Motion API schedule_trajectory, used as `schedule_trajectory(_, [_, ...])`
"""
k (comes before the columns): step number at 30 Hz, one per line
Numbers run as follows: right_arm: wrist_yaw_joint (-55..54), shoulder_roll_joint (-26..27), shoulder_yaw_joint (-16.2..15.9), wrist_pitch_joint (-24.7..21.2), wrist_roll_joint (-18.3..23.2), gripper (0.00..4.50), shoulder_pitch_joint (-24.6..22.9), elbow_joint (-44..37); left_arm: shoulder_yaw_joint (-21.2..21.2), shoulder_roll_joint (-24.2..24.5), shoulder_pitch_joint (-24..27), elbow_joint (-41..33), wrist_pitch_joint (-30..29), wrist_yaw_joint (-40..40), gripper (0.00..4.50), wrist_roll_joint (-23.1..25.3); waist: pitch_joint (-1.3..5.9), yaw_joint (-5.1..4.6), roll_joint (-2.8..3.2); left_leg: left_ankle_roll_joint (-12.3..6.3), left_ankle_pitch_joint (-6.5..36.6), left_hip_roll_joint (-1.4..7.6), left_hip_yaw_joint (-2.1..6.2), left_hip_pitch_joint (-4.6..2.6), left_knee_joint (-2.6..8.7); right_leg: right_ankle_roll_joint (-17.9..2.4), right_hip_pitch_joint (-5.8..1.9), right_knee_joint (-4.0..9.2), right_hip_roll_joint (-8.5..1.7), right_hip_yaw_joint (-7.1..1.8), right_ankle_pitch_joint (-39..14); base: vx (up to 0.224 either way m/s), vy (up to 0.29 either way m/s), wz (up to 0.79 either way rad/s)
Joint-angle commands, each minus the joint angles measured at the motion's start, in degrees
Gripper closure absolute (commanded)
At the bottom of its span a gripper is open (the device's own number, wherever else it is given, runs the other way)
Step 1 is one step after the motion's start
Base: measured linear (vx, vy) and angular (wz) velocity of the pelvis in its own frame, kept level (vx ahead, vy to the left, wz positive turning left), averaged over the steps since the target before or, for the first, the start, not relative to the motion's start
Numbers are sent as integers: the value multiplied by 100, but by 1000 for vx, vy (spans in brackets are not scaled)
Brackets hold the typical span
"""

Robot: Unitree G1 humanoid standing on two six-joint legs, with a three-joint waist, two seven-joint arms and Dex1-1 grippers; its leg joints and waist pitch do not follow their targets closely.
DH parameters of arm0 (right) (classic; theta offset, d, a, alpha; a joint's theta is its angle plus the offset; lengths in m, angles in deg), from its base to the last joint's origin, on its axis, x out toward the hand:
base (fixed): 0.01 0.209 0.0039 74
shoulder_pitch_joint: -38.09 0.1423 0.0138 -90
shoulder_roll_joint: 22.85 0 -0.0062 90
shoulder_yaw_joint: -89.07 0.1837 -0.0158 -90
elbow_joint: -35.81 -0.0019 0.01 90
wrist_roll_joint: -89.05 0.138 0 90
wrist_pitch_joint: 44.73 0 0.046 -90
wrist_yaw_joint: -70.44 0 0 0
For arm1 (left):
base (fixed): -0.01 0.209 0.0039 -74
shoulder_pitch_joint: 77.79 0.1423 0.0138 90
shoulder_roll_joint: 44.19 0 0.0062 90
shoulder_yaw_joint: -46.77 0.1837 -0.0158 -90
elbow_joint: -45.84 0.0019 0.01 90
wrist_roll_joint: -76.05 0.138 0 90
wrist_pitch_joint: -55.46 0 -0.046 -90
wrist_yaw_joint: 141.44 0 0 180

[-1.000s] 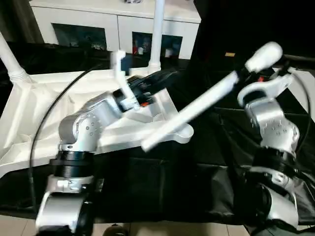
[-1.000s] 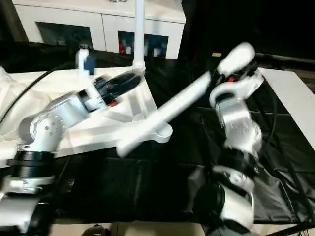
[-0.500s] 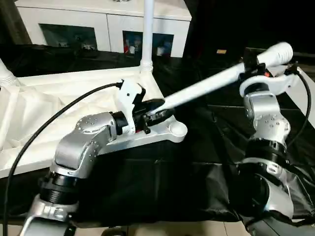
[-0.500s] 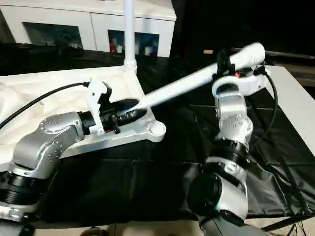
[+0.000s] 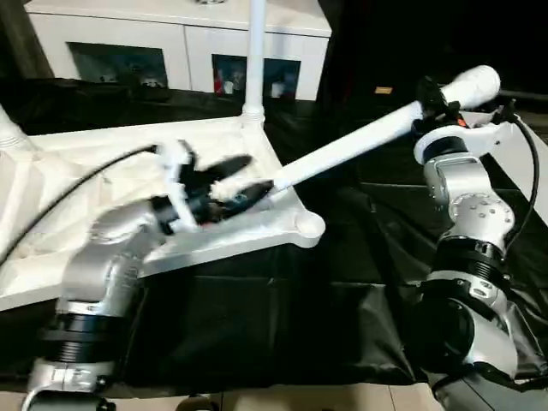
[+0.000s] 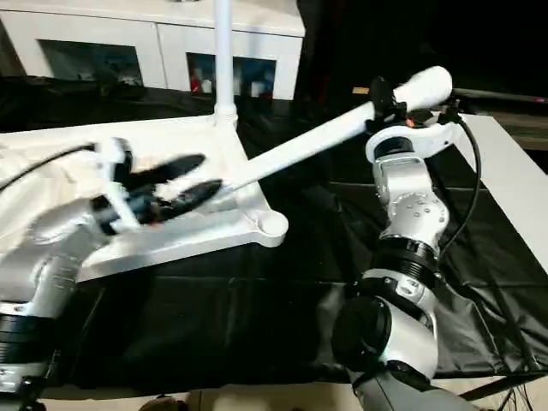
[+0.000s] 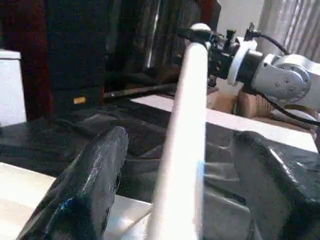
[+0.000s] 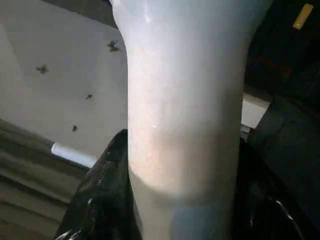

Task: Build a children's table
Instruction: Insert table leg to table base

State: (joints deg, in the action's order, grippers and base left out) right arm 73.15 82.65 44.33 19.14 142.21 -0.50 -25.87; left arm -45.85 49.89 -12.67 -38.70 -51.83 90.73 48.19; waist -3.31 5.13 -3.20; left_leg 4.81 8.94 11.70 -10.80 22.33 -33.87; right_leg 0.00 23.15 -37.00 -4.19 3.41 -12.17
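Observation:
The white tabletop (image 5: 77,150) lies underside up on black cloth. One white leg (image 5: 255,51) stands upright in its far corner socket, and another leg (image 5: 10,128) rises at the far left. My right gripper (image 5: 425,101) is shut on the thick end of a third long leg (image 5: 351,147), which slants down over the tabletop's near right corner. Its thin end reaches my left gripper (image 5: 259,173), which is open. In the left wrist view the leg (image 7: 182,130) runs between the two spread fingers (image 7: 85,185) without touching them. The near corner socket (image 5: 308,225) holds nothing.
A white cabinet (image 5: 171,43) with dark glass doors stands behind the work. Black cloth (image 5: 300,317) covers the surface in front. A white tabletop edge (image 6: 505,171) shows at the right. A black cable (image 5: 51,214) trails from my left arm across the tabletop.
The held leg's thin end has swung up from the front edge to above the tabletop corner. My left gripper went to that end, then spread its fingers and drew back left.

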Motion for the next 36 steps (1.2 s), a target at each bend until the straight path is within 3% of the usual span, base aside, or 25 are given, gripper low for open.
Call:
schedule_trajectory(1, [16, -62, -104, -99, 123, 266, -89, -67, -66, 33, -21, -5, -108, 202, 81, -300, 432, 10, 64, 228, 823, 108, 16, -153, 378, -834, -270, 378, -303, -249, -162, 0, 0, 0])
schedule_trajectory(5, [-3, -77, -92, -116, 192, 266, -88, -49, 112, 132, 196, -306, -672, 574, 81, -515, 425, 9, 67, 225, 860, 115, 6, -157, 381, -872, -264, 373, -308, -251, -195, 0, 0, 0])
schedule_trajectory(14, [-45, -80, -142, -115, 274, 266, -91, -23, 408, 115, 346, -297, -722, 616, 81, -433, 414, 11, 50, 274, 981, 115, -2, -163, 390, -744, -254, 414, -306, -267, -500, 0, 0, 0])
schedule_trajectory(23, [-74, -50, -149, -116, 312, 266, -93, -30, 258, -41, 144, 61, -506, 297, 81, -194, 426, 13, 45, 214, 862, 108, -2, -153, 376, -720, -272, 404, -303, -271, -338, 0, 0, 0])
schedule_trajectory(24, [-78, -48, -148, -113, 317, 266, -94, -25, 262, -37, 139, 57, -514, 293, 108, -213, 432, 16, 46, 207, 830, 113, -1, -156, 373, -740, -273, 393, -304, -269, -272, 0, 0, 0])
schedule_trajectory(36, [-111, -54, -227, -107, 349, 266, -160, -42, 216, -84, 166, -30, -542, 352, 211, -319, 423, 18, 37, 200, 866, 110, -9, -157, 372, -759, -263, 405, -302, -271, -377, 0, 0, 0])
